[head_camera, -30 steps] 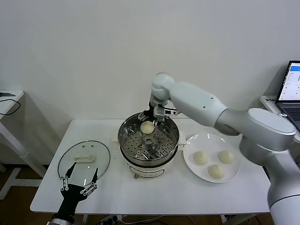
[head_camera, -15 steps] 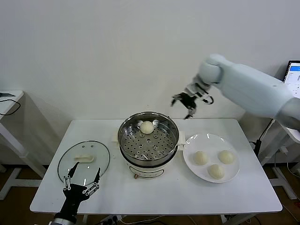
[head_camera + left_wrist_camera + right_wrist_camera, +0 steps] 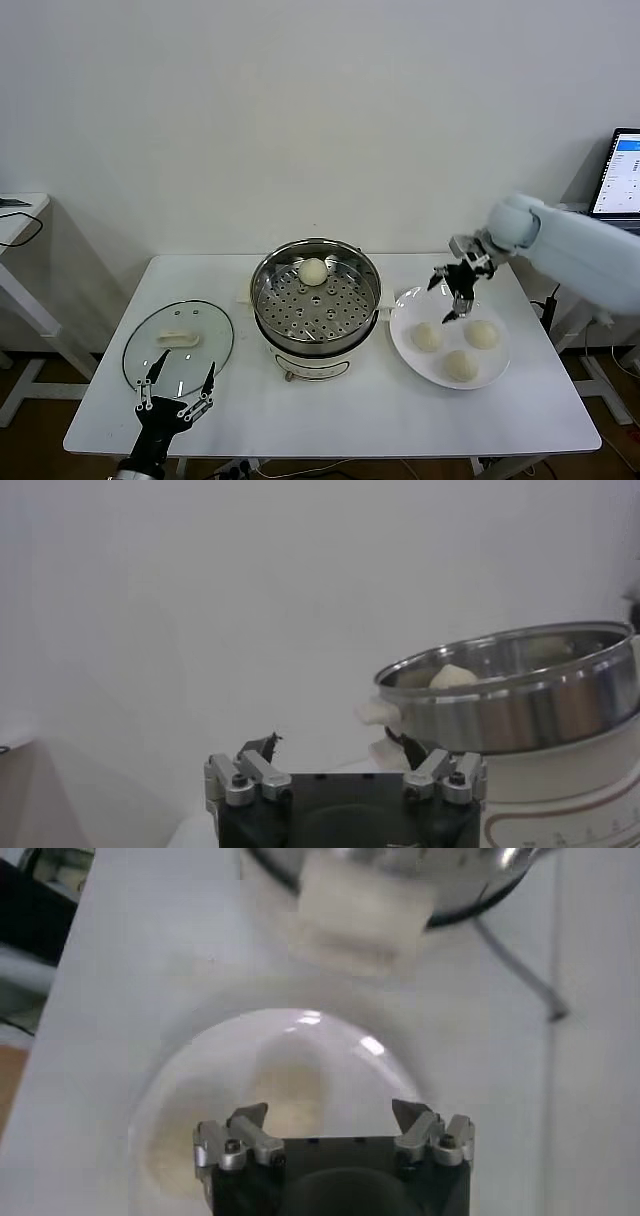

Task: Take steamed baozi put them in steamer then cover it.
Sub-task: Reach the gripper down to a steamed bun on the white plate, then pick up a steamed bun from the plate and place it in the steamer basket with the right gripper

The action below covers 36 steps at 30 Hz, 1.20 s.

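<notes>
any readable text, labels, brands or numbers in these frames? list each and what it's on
None can be read.
Laptop screen, far right of the head view: blue and white content, too small to read.
Steamer base, left wrist view: faint curved markings at the lower corner, too blurred to read.
Cover, plate, baozi: no print visible.

white table (image 3: 330,415) — cover (image 3: 180,345) left | steamer (image 3: 317,305) centre | white plate (image 3: 412,345) right
</notes>
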### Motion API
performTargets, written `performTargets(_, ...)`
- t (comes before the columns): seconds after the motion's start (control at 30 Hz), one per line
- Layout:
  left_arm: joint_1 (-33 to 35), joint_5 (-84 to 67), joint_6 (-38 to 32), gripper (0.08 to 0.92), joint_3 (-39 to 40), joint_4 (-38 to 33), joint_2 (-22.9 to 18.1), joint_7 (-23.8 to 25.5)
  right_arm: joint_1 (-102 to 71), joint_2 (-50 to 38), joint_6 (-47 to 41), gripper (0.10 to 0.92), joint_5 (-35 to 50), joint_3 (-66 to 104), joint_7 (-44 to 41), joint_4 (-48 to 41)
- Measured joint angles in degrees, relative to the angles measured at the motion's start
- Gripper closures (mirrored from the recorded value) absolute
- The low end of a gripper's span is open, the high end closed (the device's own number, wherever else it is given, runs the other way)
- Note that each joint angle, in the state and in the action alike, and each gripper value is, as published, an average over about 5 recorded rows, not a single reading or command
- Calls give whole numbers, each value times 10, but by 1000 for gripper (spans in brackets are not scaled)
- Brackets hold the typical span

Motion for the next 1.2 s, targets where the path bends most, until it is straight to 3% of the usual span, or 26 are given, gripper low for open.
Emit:
performTargets(0.53,1,0,-3,177,-8,4,-2,-1,-79,47,-24,205,-19,38,28,-59)
performTargets(0.9,1,0,-6,177,-6,8,-3,-2,-81,63,-32,370,-38,41,18,-69)
performTargets(1.2,-4,-1,-8,177,-8,7,-1,-3,-34,49,-31,389,-44,28,-15,-43)
